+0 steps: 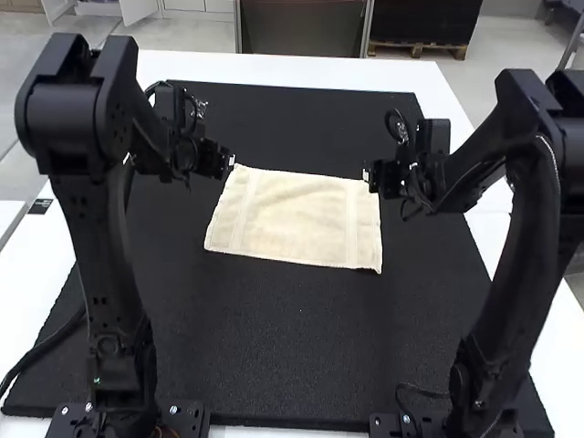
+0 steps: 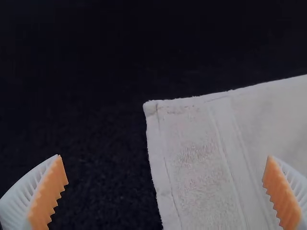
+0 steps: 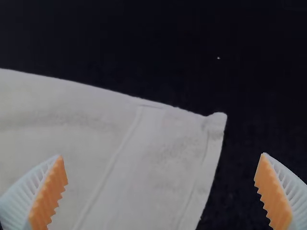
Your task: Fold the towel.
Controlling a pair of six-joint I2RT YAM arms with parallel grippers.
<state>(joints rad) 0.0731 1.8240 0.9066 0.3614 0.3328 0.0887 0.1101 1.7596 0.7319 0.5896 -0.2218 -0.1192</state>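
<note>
In the high view, the pale cream towel (image 1: 292,224) lies flat in the middle of the frame, on a big black mat (image 1: 301,365) on the white bench (image 1: 274,71). It has four sides and a stripe near each short side. The left hand (image 1: 230,163) is by its upper left corner, and the right hand (image 1: 367,175) is by its upper right corner.

In the left wrist view, the left hand (image 2: 164,155) has its orange pads (image 2: 50,191) wide apart, with a towel corner showing between them.

In the right wrist view, the right hand (image 3: 162,155) is wide apart too, near another corner.
</note>
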